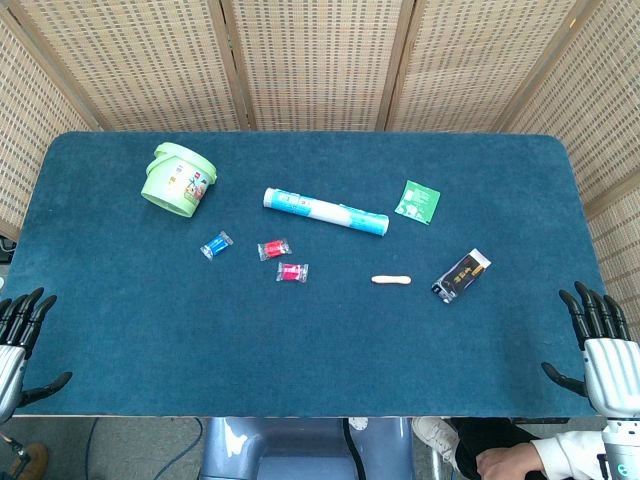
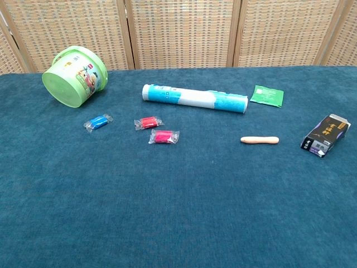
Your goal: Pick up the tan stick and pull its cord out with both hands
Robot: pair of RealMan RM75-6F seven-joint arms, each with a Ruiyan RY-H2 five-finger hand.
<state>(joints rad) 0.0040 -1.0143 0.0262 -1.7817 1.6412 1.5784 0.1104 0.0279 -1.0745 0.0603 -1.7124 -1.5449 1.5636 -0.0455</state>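
Well ahead of both sets of spread, empty fingers, the tan stick (image 1: pixel 391 280) lies on the worktop (image 1: pixel 320 350), long axis running side to side. It sits nearer the right hand (image 1: pixel 603 352) than the left hand (image 1: pixel 18 345).

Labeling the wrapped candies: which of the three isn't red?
The blue candy, the leftmost of the three, nearest the green bucket. The other two, the red candy and the pink-red candy, lie together to its right.
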